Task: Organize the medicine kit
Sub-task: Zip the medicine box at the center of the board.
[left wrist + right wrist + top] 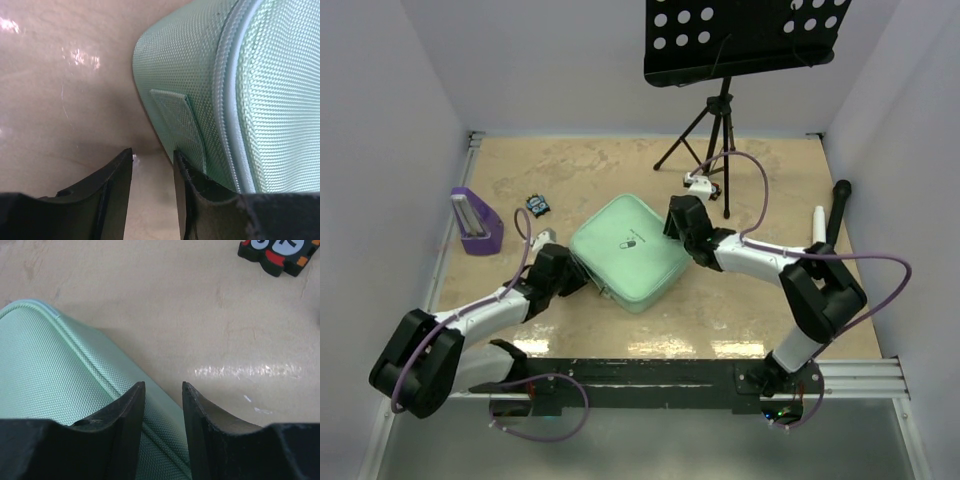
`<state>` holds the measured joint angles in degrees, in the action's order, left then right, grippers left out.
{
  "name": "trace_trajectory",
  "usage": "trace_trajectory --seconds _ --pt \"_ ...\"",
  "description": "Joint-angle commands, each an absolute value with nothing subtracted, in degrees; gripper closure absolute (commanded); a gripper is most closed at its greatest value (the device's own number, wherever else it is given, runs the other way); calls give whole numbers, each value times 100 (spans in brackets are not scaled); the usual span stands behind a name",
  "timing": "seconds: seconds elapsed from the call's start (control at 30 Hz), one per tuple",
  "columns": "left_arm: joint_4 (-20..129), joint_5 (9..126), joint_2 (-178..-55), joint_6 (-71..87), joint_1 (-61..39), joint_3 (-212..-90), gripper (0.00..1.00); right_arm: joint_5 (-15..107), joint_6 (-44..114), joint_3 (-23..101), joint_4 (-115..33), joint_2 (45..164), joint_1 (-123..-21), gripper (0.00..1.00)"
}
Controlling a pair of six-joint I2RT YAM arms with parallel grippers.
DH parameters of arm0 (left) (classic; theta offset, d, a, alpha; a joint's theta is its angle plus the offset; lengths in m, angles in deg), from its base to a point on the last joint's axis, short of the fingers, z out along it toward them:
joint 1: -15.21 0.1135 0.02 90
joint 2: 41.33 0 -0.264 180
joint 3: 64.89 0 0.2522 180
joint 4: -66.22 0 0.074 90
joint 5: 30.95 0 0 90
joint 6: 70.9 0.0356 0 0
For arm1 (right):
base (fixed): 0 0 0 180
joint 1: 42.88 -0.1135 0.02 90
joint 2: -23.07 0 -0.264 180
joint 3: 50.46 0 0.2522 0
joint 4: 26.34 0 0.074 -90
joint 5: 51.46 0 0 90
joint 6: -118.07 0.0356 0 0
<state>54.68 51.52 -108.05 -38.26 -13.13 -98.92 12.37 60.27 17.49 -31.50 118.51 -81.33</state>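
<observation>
— Where's the kit (pixel 628 250)?
— Middle of the table (pixel 570 170), lid shut.
— Anyone holding it?
— No. The left gripper (pixel 563 268) and right gripper (pixel 682 222) sit at opposite edges, fingers slightly apart, nothing between them.
— So?
— Opening hasn't begun, I'd say; next they'll need a grip on the zip.

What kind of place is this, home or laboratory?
Probably a laboratory robot cell: plain white walls enclose the table, a left arm and a right arm are bolted to a rail, and a tripod stands behind.
</observation>
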Motion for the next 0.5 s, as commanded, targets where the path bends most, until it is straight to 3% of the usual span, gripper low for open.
trace_trajectory --seconds 0.0,0.47 --pt "5836 5105 -11145 -3434 -1222 -10632 57 2122 6339 1174 -3430 11457 -8348 59" --pt "5765 5140 -12499 -2994 -1125 -12057 57 2605 7008 277 -3412 10297 -9394 60"
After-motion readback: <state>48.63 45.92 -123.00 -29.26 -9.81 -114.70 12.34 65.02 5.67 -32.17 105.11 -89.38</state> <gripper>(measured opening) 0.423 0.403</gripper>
